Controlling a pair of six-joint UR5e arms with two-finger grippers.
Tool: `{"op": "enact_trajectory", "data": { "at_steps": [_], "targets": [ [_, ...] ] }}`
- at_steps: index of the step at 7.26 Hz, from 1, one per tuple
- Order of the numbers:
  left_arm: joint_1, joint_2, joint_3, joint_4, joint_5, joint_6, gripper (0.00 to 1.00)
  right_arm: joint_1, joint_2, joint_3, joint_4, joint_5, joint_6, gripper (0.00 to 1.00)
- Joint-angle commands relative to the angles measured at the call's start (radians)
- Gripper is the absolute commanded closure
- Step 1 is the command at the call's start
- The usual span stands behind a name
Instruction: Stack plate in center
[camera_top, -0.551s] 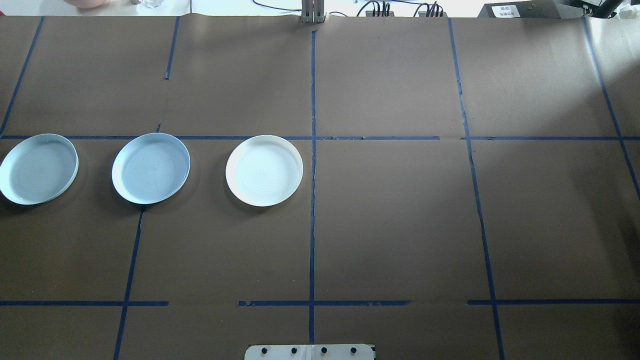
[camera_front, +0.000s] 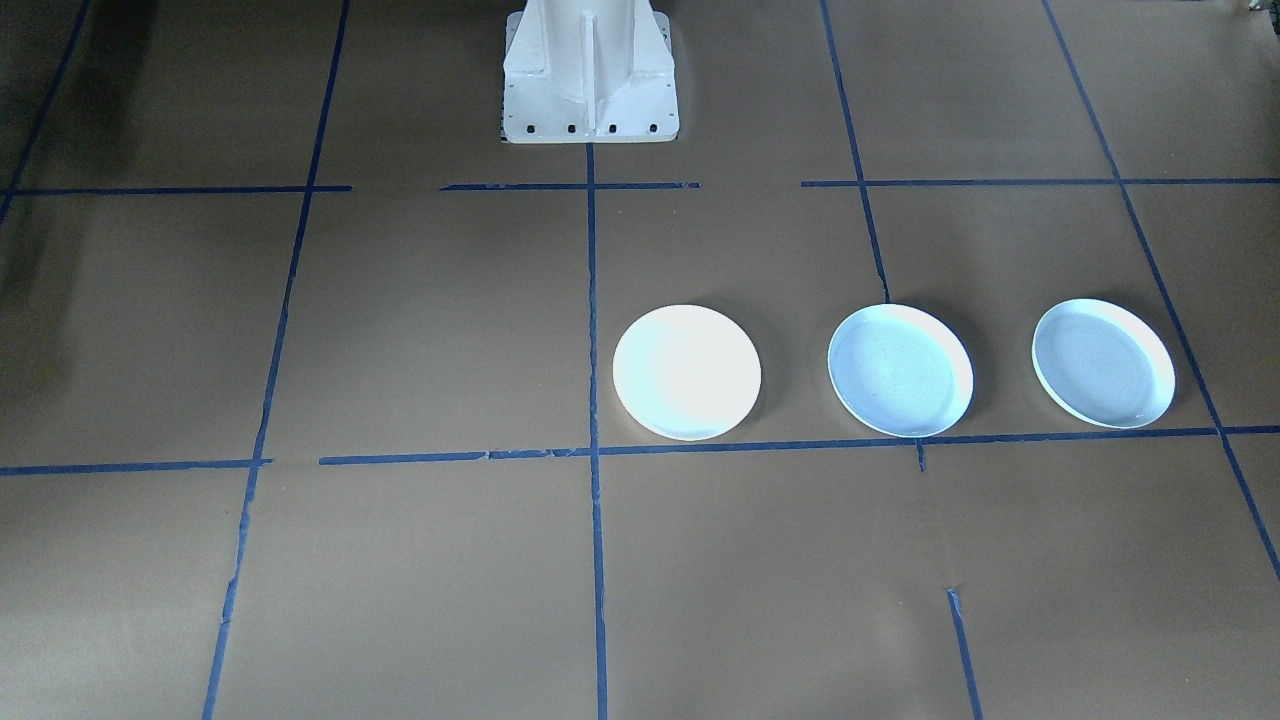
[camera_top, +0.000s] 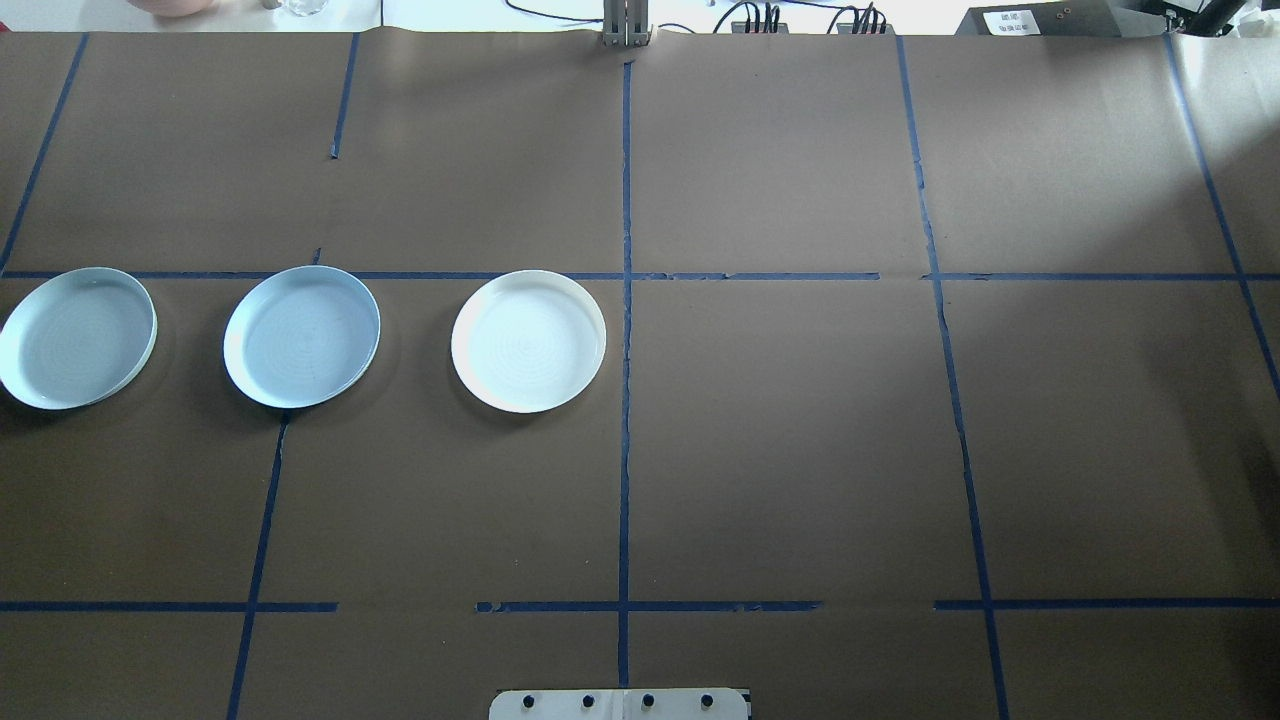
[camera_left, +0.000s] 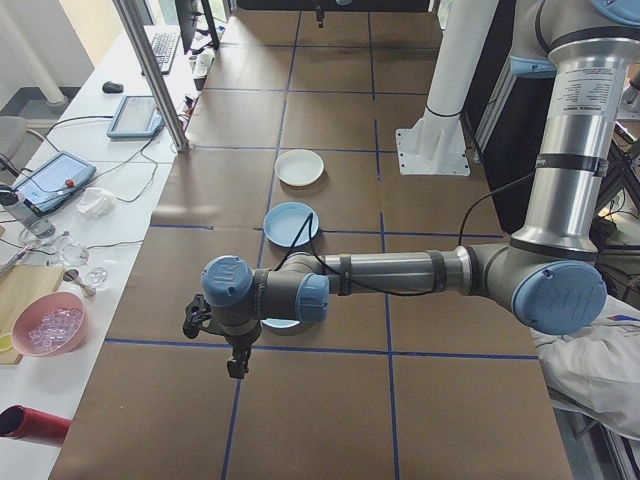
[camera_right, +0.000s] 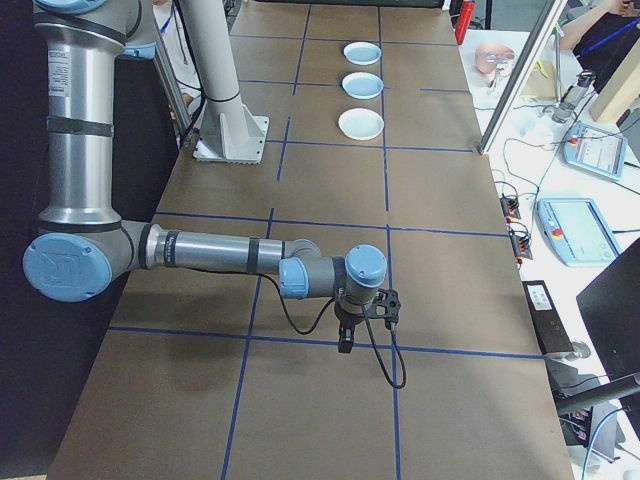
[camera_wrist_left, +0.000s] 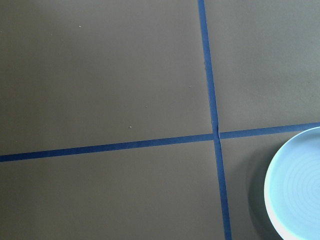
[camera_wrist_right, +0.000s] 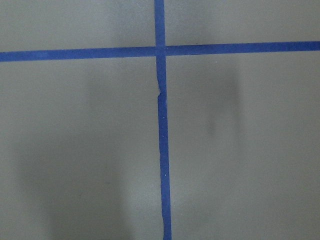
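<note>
Three plates lie in a row on the brown table. A white plate (camera_top: 528, 341) (camera_front: 686, 372) sits just left of the centre tape line. Two light blue plates (camera_top: 301, 336) (camera_top: 77, 337) lie further towards my left side. My left gripper (camera_left: 237, 365) hangs over the table's left end, close to the outermost blue plate (camera_wrist_left: 300, 190), whose rim shows in the left wrist view. My right gripper (camera_right: 345, 343) hangs over bare table at the right end, far from the plates. Both grippers show only in the side views, so I cannot tell whether they are open or shut.
Blue tape lines (camera_top: 625, 400) divide the table into squares. The white robot pedestal (camera_front: 590, 80) stands at the near middle edge. A side bench holds tablets (camera_left: 135, 115) and a pink bowl (camera_left: 48, 325). A white cloth (camera_left: 600, 360) is beside the left arm.
</note>
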Motion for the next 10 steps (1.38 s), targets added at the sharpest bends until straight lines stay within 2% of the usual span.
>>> {"op": "enact_trajectory", "data": {
  "at_steps": [1, 2, 4, 5, 6, 7, 8, 10],
  "targets": [
    [0.000, 0.000, 0.002, -0.002, 0.001, 0.000, 0.00, -0.001, 0.000, 0.001, 0.000, 0.000, 0.000, 0.00],
    [0.000, 0.005, 0.030, -0.061, 0.001, 0.000, 0.00, -0.001, 0.000, 0.000, 0.000, 0.000, 0.000, 0.00],
    [0.000, 0.077, 0.033, -0.208, -0.002, -0.004, 0.00, -0.001, 0.000, 0.000, 0.000, 0.000, 0.000, 0.00],
    [0.003, 0.058, 0.029, -0.198, -0.005, -0.077, 0.00, 0.001, 0.000, 0.000, 0.000, 0.000, 0.000, 0.00],
    [0.005, 0.052, 0.024, -0.204, -0.078, -0.260, 0.00, -0.001, 0.000, 0.001, 0.000, 0.000, 0.000, 0.00],
    [0.017, 0.051, 0.024, -0.212, -0.118, -0.345, 0.00, -0.001, 0.000, 0.001, 0.000, 0.000, 0.000, 0.00],
    [0.049, 0.045, 0.019, -0.218, -0.120, -0.368, 0.00, -0.001, 0.000, 0.001, 0.000, 0.000, 0.000, 0.00],
    [0.225, -0.015, 0.036, -0.216, -0.117, -0.366, 0.00, -0.001, 0.000, 0.001, 0.000, 0.000, 0.000, 0.00]
  ]
}}
